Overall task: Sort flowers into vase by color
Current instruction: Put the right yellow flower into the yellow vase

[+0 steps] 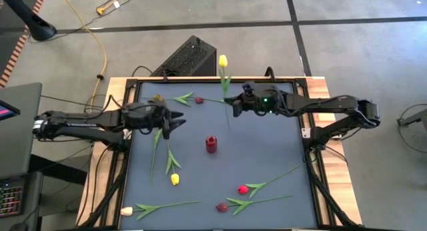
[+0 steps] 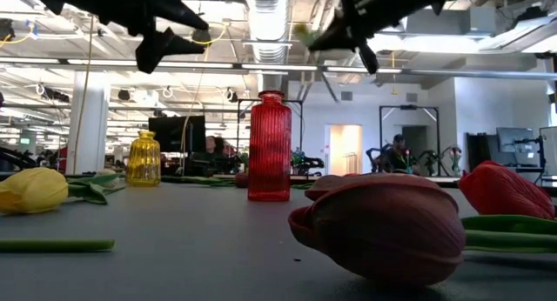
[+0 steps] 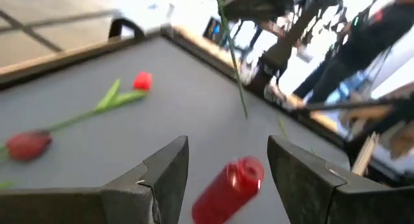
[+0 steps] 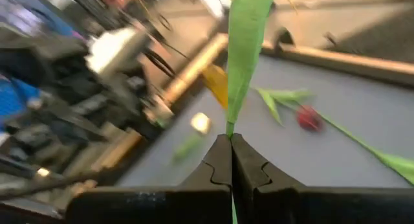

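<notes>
Fingers of right gripper (image 4: 231, 160) pinch yellow tulip (image 1: 223, 61) stem; left gripper (image 3: 228, 179) gapes; yellow vase (image 2: 144, 159) half-hidden.

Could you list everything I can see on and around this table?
Red vase: one, mat's middle, upright.
Yellow vase: one, far left in the low view.
Yellow tulips: two; one lying left of centre, one held up at the far edge.
Red tulips: two; near right, far right.
Maroon tulips: two; near edge, far side.
Cream tulips: two; near-left corner, left side near the yellow vase.
Left gripper: open, empty, beside the red vase.
Right gripper: shut on the held tulip's stem.
</notes>
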